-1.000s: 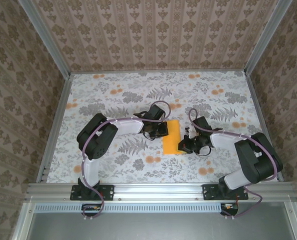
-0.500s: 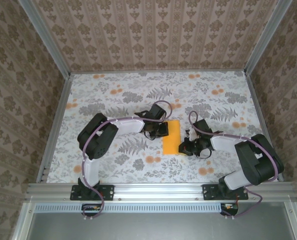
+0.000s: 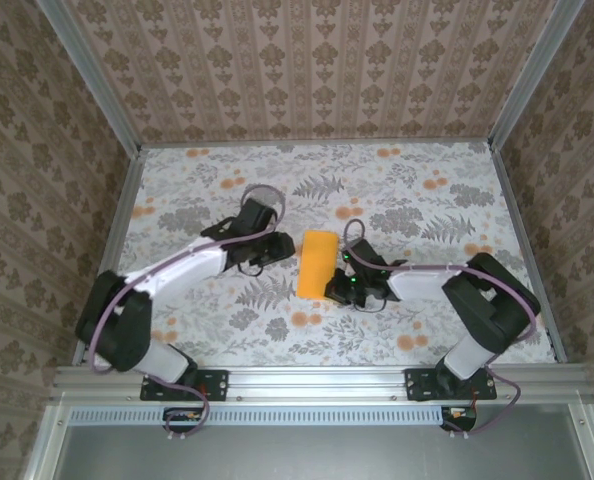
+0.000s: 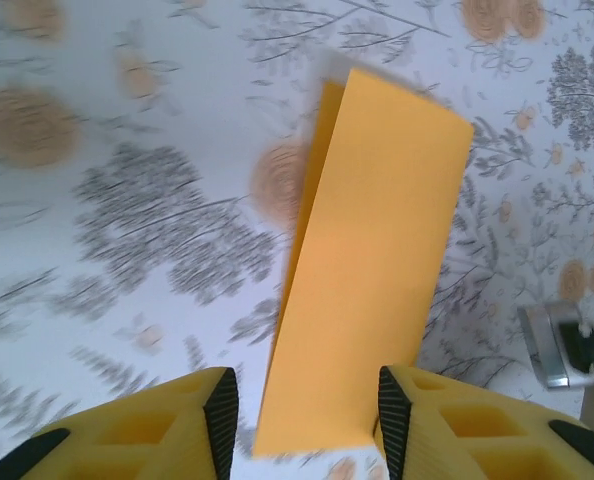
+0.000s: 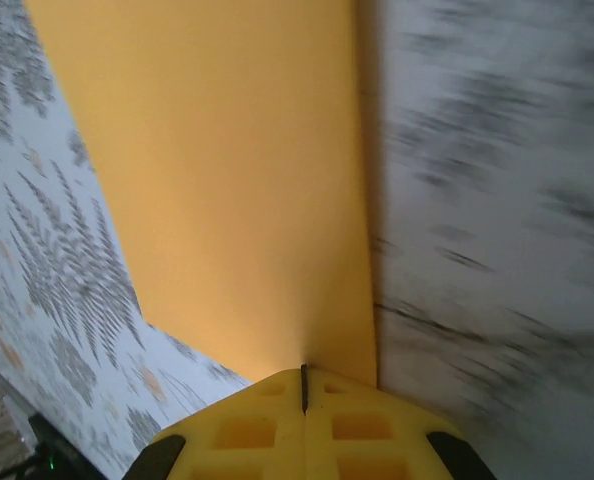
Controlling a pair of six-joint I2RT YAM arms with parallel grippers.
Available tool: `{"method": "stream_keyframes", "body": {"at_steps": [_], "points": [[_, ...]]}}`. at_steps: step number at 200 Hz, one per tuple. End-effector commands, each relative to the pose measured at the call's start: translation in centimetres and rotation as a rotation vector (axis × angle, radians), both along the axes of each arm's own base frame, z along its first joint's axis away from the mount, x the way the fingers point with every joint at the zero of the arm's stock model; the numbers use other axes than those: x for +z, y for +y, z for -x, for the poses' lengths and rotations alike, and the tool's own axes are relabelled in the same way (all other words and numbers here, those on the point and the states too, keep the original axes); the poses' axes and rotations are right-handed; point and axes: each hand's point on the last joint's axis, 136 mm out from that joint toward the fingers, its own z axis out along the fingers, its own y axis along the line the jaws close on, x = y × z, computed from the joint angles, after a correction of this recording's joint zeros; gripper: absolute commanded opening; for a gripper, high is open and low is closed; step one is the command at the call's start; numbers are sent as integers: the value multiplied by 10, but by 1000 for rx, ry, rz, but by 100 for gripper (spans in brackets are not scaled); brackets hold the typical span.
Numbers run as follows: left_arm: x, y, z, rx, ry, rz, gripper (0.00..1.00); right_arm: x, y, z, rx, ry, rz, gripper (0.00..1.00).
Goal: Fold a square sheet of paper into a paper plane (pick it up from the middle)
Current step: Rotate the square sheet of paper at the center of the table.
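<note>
On the leaf-and-flower tablecloth [image 3: 432,205], boxed in by damask-papered walls [image 3: 317,60], the folded sheet of paper [image 3: 317,264] sits mid-table. The right gripper [image 5: 304,385] is pinched tight on its edge. The paper lies just ahead of the left gripper [image 4: 302,420], whose fingers are parted and empty.

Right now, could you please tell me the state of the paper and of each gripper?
square sheet of paper: folded double into a narrow strip, not yet a plane.
left gripper: open, gripping nothing.
right gripper: shut on the paper's edge.
</note>
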Motion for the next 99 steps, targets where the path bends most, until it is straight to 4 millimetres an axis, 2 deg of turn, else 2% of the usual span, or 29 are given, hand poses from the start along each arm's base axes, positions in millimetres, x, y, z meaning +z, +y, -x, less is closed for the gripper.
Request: {"method": "stream_keyframes", "body": {"at_steps": [1, 15, 50, 68, 99], "points": [[-12, 39, 20, 73, 26, -78, 47, -5, 11, -21, -85, -16, 57, 0], [-9, 54, 27, 101, 11, -87, 49, -2, 19, -29, -73, -22, 61, 0], [-7, 77, 33, 131, -16, -96, 57, 37, 25, -50, 13, -125, 137, 3], [-8, 75, 31, 114, -40, -87, 60, 49, 25, -56, 86, -159, 196, 8], [-9, 63, 25, 70, -52, -56, 64, 46, 14, -73, 142, -166, 329, 9]]}}
